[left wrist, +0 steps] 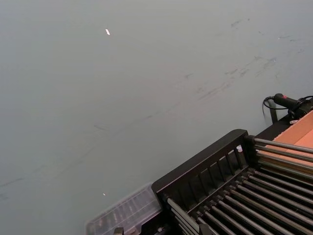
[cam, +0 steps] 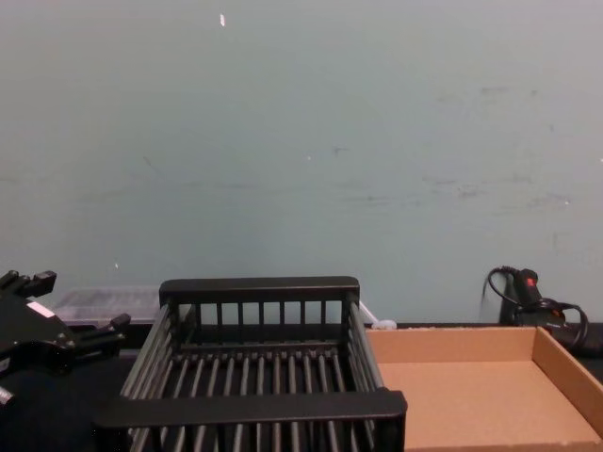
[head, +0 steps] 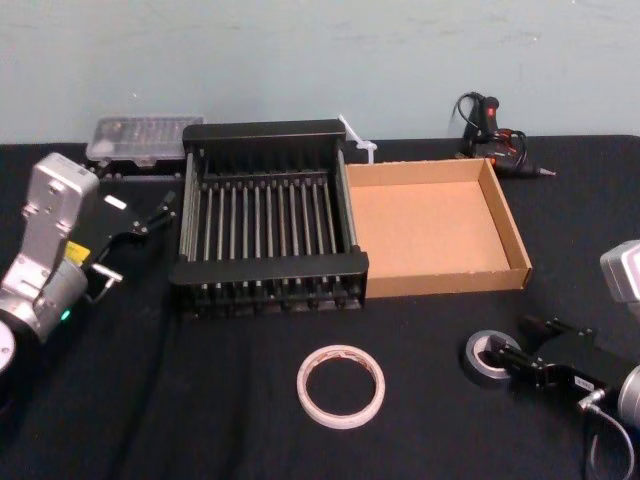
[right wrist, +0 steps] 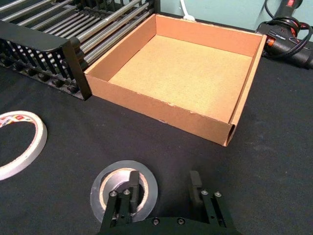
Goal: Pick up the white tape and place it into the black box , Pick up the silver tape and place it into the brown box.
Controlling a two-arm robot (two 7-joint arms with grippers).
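Note:
The silver tape (head: pixel 478 358) (right wrist: pixel 122 165) lies flat on the black table, in front of the brown box's (head: pixel 505 215) (right wrist: pixel 161 105) right corner. My right gripper (head: pixel 512 345) (right wrist: pixel 163 188) is open and low at this roll, with one finger in its centre hole and the other outside its wall. The white tape (head: pixel 340 409) (right wrist: pixel 39 142) lies flat in front of the black box (head: pixel 268 267) (right wrist: pixel 44 46) (cam: pixel 254 407) (left wrist: pixel 195 169). Both boxes are empty. My left gripper (head: pixel 150 215) (cam: pixel 71 306) hangs open, raised beside the crate's left side.
A clear plastic case (head: pixel 140 135) (left wrist: pixel 127 213) sits behind the crate's left corner. A black glue gun with its cord (head: pixel 495 130) (right wrist: pixel 288 41) (cam: pixel 528 297) lies behind the cardboard tray. A small white object (head: pixel 360 148) sticks up between the boxes at the back.

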